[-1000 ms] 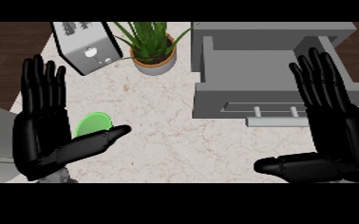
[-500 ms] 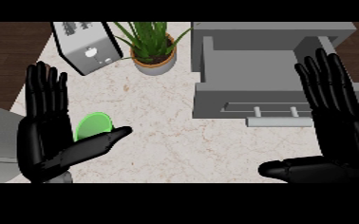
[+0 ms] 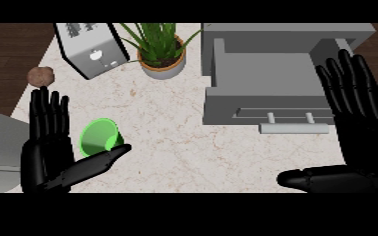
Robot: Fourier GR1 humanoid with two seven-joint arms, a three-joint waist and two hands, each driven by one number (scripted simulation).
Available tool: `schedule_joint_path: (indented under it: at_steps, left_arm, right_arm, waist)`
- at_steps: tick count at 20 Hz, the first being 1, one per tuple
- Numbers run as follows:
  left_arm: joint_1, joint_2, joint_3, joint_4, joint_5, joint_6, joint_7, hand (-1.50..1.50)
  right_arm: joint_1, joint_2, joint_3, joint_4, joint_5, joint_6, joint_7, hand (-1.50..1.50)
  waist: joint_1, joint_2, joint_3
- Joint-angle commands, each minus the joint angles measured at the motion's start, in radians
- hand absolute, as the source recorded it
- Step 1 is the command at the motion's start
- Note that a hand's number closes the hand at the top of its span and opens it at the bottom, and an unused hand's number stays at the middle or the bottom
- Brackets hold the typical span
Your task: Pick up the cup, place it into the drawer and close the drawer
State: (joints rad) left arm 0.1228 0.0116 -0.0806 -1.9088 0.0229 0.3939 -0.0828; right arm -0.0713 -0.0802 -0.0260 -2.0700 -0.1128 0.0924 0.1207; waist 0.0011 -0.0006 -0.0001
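Note:
A green cup (image 3: 100, 137) lies on the marble counter at the lower left, its mouth facing me. My left hand (image 3: 49, 152) is open beside it, fingers straight up on the cup's left and the thumb stretched out just below the cup. The grey drawer (image 3: 267, 82) stands pulled open at the upper right, its front panel and handle (image 3: 294, 128) toward me, nothing visible inside. My right hand (image 3: 351, 125) is open at the right edge, fingers upright beside the drawer's right end, thumb pointing left near the bottom.
A toaster (image 3: 90, 49) stands at the back left, with a potted plant (image 3: 162, 52) to its right near the drawer's left wall. A small brown round object (image 3: 41, 75) lies at the counter's left edge.
My left hand has slid down toward the view's lower edge. The cup and the drawer have not moved.

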Motion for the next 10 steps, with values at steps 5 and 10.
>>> schedule_joint_path:
  at_steps: [5,10]
  left_arm:
    - [0.121,-0.011,-0.050,0.162,0.054,0.065,-0.225,-1.50]
    - [0.021,-0.011,0.057,0.291,0.076,-0.011,-0.234,-1.50]
  right_arm:
    - [-0.067,0.012,0.001,0.008,0.012,-0.032,0.043,-1.50]
    - [0.048,0.022,0.026,0.012,0.002,0.026,-0.043,-1.50]
  waist:
    - [0.003,0.000,-0.001]
    - [-0.002,0.001,0.000]
